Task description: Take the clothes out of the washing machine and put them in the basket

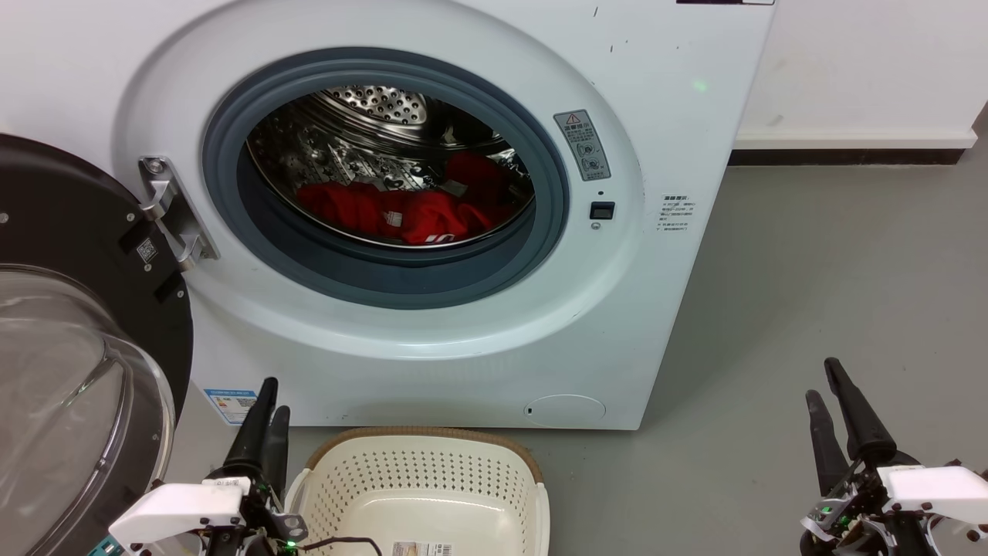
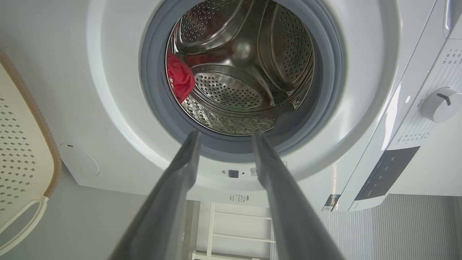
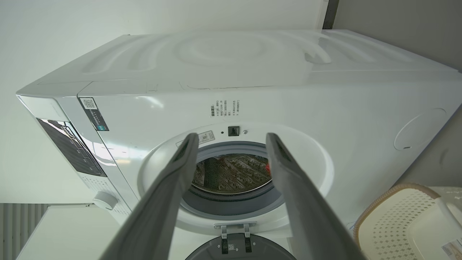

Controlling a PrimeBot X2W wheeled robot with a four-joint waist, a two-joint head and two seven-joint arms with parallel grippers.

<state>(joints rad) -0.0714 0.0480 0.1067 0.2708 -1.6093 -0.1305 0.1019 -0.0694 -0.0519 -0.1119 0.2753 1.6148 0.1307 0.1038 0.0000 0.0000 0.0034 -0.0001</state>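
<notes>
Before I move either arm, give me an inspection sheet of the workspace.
Surface: grey floor; basket stands on it before the washing machine.
Job's things: door open; red clothes lying in drum; basket holds no clothes.
Clutter: paper label inside basket.
Grippers: left gripper and right gripper open, empty, low before the washing machine.
Cables: thin dark cable across basket's near part.
Surroundings: white wall, dark skirting.

a white wall (image 1: 864, 62) stands at the back. along the wall's foot runs a white ledge (image 1: 849, 139), with a dark strip (image 1: 841, 157) at the wall's very base. grey floor (image 1: 810, 293) spreads out from the wall. the left wrist view shows a white ladder-like frame (image 2: 240, 238), perhaps a rack, and a ribbed grey panel (image 2: 397, 224).
</notes>
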